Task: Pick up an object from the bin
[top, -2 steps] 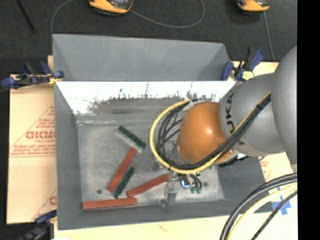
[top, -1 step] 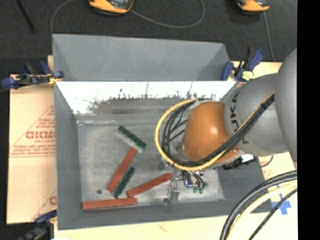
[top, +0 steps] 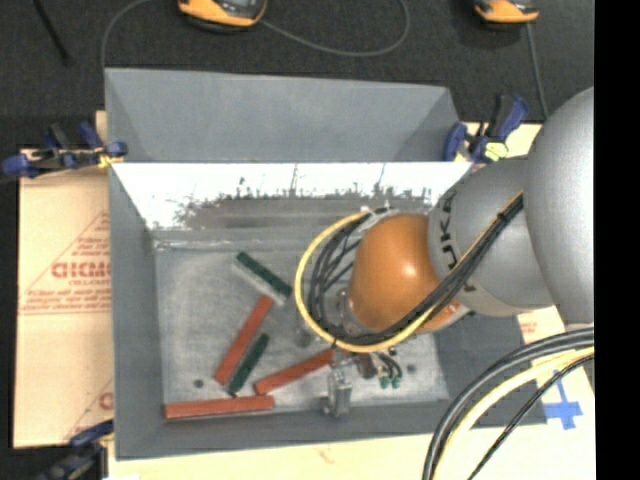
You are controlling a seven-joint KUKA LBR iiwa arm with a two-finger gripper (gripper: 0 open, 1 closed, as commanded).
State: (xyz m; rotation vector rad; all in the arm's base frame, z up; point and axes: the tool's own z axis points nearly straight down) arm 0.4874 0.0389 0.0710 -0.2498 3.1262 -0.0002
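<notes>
My gripper (top: 338, 392) reaches down near the bin's front wall, right of the middle, below the arm's orange cover. A flat red stick (top: 292, 372) lies slanted just left of it, its right end running up to the gripper. I cannot tell whether the two touch. The small green bits just right of the gripper are the tips of its own black wires. A long red stick (top: 218, 408) rests along the front wall to the left.
Behind the long red stick lie another red stick (top: 246, 335) and a dark green stick (top: 248, 362), side by side and slanted. A second dark green stick (top: 263, 275) lies toward the back. The arm and its cables cover the bin's right part.
</notes>
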